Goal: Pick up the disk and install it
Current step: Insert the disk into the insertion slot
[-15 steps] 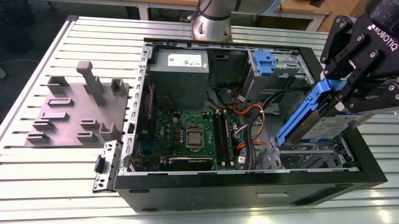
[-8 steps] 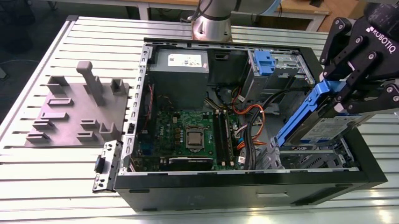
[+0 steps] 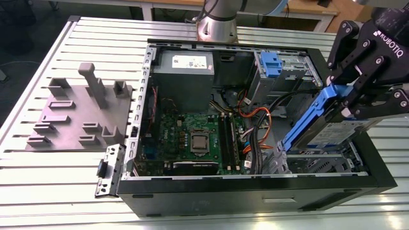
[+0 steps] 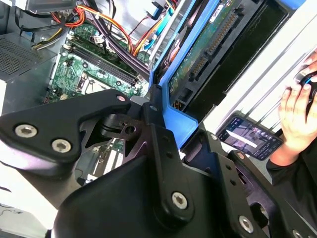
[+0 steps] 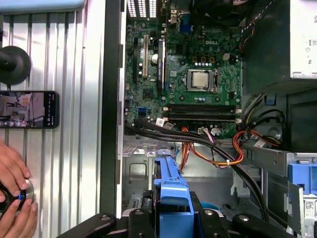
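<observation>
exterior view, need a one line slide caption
Gripper holds the blue-framed disk tilted above the open computer case.

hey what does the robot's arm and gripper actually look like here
The gripper is matte black, built of angular linkage fingers joined by round silver bolts and pins, with white lettering on its body. In the second wrist view the same black links carry silver screw heads. The arm's base column is a silver-grey cylinder.

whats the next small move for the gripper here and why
Probably ease the disk down toward the drive bay. The gripper is shut on its blue bracket, holding it tilted above the open case, and its lower end is just over the bay, not seated.
</observation>
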You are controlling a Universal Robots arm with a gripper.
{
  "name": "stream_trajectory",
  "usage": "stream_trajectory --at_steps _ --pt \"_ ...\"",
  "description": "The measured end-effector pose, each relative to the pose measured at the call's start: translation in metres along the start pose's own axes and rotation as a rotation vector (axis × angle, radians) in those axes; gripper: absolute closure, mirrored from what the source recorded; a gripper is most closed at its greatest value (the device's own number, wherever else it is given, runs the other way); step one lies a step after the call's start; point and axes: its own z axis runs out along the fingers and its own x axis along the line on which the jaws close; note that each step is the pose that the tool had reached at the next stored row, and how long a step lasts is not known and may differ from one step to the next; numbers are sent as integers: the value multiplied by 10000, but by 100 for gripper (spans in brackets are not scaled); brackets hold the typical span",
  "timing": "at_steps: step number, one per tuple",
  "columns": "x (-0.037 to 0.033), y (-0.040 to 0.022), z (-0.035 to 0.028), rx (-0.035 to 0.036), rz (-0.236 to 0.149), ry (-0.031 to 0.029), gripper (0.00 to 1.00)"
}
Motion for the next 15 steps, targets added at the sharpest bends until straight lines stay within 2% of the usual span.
stream_trajectory --at_steps 15 --pt "27 -5 125 0 0 1 63"
